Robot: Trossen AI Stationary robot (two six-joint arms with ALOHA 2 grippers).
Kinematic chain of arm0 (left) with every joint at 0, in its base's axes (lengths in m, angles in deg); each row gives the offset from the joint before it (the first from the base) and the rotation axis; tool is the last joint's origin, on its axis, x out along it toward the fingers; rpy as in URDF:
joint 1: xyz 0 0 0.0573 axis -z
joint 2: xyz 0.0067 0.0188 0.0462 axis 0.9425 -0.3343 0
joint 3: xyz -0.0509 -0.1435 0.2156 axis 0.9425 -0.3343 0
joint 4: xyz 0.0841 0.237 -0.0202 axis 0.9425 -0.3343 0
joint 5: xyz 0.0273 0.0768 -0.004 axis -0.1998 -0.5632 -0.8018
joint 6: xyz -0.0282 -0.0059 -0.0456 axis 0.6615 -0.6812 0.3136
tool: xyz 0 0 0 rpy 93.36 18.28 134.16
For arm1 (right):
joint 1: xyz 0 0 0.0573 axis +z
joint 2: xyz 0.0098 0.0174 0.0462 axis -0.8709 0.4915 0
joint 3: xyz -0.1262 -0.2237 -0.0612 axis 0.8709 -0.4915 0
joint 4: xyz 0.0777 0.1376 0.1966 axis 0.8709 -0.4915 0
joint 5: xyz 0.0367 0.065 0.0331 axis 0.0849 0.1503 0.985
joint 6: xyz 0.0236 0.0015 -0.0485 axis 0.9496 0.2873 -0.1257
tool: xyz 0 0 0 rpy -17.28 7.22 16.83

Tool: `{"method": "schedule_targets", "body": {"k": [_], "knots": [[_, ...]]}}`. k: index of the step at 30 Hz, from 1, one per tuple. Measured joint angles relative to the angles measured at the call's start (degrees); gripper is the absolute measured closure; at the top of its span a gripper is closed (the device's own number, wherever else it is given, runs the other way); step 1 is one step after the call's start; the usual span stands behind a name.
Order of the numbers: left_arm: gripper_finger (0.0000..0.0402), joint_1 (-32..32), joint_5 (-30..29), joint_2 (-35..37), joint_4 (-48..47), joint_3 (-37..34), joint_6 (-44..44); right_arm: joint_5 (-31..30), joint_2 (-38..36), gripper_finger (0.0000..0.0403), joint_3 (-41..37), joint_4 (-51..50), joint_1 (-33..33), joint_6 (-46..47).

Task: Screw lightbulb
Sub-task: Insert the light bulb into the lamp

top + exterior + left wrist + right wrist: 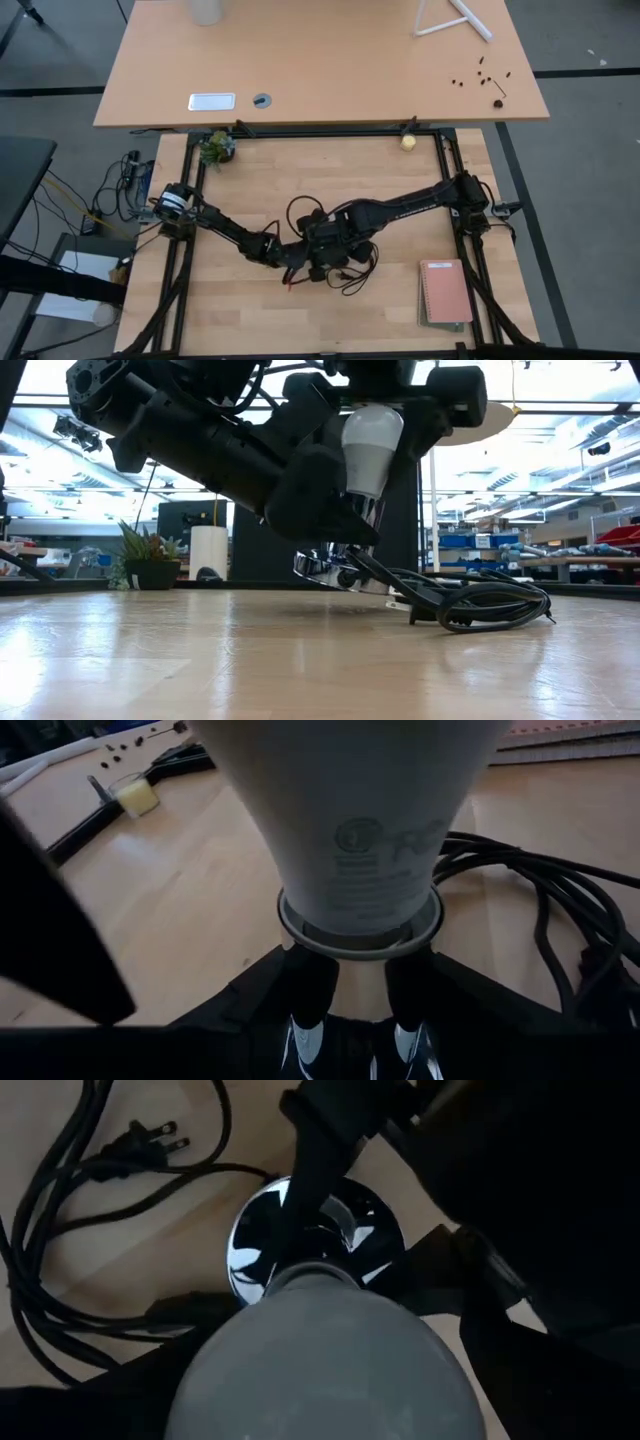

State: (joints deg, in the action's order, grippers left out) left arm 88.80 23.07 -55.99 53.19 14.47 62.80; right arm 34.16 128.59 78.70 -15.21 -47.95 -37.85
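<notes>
The white lightbulb [370,445] stands head up at the table's middle, its grey screw base [362,510] pointing down at the round silver socket disc [320,567]. The disc's black cord [480,605] lies coiled beside it. My right gripper [318,250] comes from above and is shut on the bulb, which fills the right wrist view [320,1360] over the disc [255,1240]. My left gripper [360,995] reaches in low from the table's left and is shut at the socket, right under the bulb's neck [360,870]. My left gripper has one finger [310,985] on each side of the socket's neck [360,935], just under the bulb's collar. It comes in low, slanting from the table's left. The spot between the fingers is dark, so the exact contact does not show. My right gripper pinches the bulb's rounded head [372,430] between its two fingers, from above, pointing down. The bulb stands nearly upright, a little tilted, its screw base down over the socket disc. The fingertips are hidden by the bulb in the right wrist view.
The cord's loops [355,270] and its plug [150,1135] lie right of the grippers. A pale-yellow candle in a glass and a potted plant [215,148] sit at the far edge. Notebooks [445,292] lie at the near right. A desk [320,70] stands beyond.
</notes>
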Motion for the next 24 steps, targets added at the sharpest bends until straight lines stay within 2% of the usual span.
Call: {"method": "schedule_targets", "body": {"k": [7,13,24], "knots": [[0.0207,0.07,0.41,-0.02,-0.07,-0.04,-0.13,-3.21,0.0,0.003,0.0,-0.13,1.65,-3.86],[0.0207,0.0,0.35,-0.03,0.06,-0.09,0.21,-1.57,0.0,0.0035,0.0,-0.61,1.08,0.19],[0.0207,-0.02,0.18,-0.09,1.35,-0.09,0.36,-0.55,0.0,0.0133,0.0,-0.73,0.66,3.72]]}}
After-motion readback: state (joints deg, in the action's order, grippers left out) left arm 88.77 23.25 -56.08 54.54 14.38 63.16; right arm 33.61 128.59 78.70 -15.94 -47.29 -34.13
